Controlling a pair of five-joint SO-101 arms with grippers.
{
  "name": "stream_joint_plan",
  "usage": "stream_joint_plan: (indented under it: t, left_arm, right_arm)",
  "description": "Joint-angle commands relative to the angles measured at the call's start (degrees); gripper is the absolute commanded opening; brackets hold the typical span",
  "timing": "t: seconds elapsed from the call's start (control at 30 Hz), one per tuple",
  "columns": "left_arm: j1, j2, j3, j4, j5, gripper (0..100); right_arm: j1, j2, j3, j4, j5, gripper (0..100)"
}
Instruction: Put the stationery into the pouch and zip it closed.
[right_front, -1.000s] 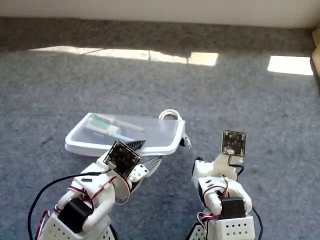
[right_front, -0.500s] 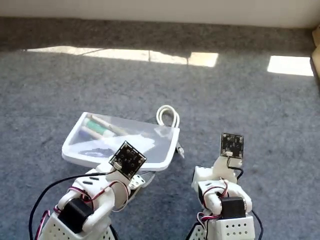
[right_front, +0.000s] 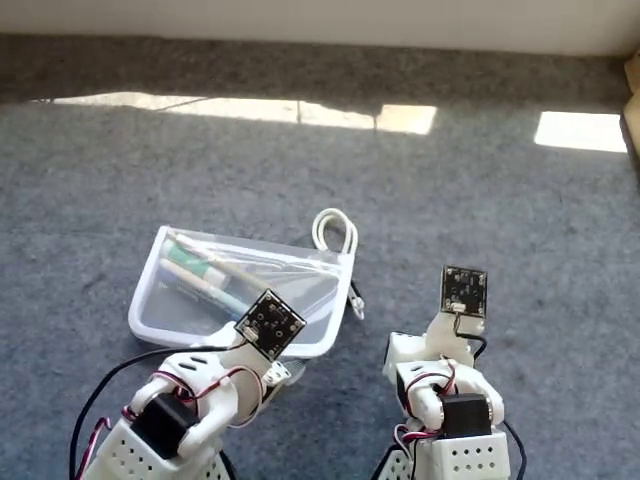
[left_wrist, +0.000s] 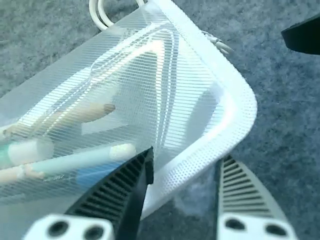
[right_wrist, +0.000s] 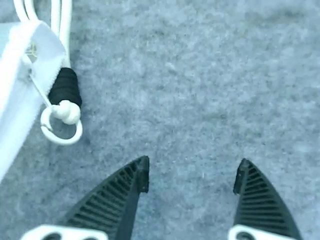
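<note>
Two pincers: left part open, right open, empty.
Left pincer (left_wrist: 187, 156): pouch (left_wrist: 150, 90) edge inside; we should pinch.
Right pincer (right_wrist: 194, 161): zip pull (right_wrist: 65, 111) near; we should grab.

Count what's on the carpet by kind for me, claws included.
Claws: 2 (left claw, right claw)
Pouch: 1
Zip pull: 1
Cord loop: 1
Pens inside: too blurred to count
Total: 5, pens aside
</note>
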Motion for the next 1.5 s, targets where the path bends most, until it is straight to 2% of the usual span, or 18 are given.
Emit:
stream_joint_plan:
  t: [0.0,0.3,0.6,0.7,0.97,1.3,1.47]
  left_arm:
    - [2.8,-0.7,-1.0,0.1,0.7,20]
    - [6.7,-0.7,-7.3,0.2,1.1,20]
    - [5.4,-0.7,-15.2,0.5,0.7,20]
    - [0.0,-0.7,-15.2,1.1,0.7,20]
    - [-22.6,-0.7,-13.1,0.7,0.9,20]
    - [-36.9,-0.7,-0.5,0.7,0.6,20]
    - [-39.1,-0.7,2.3,0.7,0.6,20]
  right_arm:
    - [0.6,-0.9,7.2,0.4,-0.4,26.3]
    - [0.6,-0.9,7.2,0.4,-0.4,26.3]
    - [0.6,-0.9,7.2,0.4,-0.4,26.3]
    - [0.6,-0.9,7.2,0.4,-0.4,26.3]
    - [0.6,-0.9,7.2,0.4,-0.4,26.3]
    - [0.6,-0.9,7.2,0.4,-0.4,26.3]
    - [0.6,-0.9,7.2,0.4,-0.4,26.3]
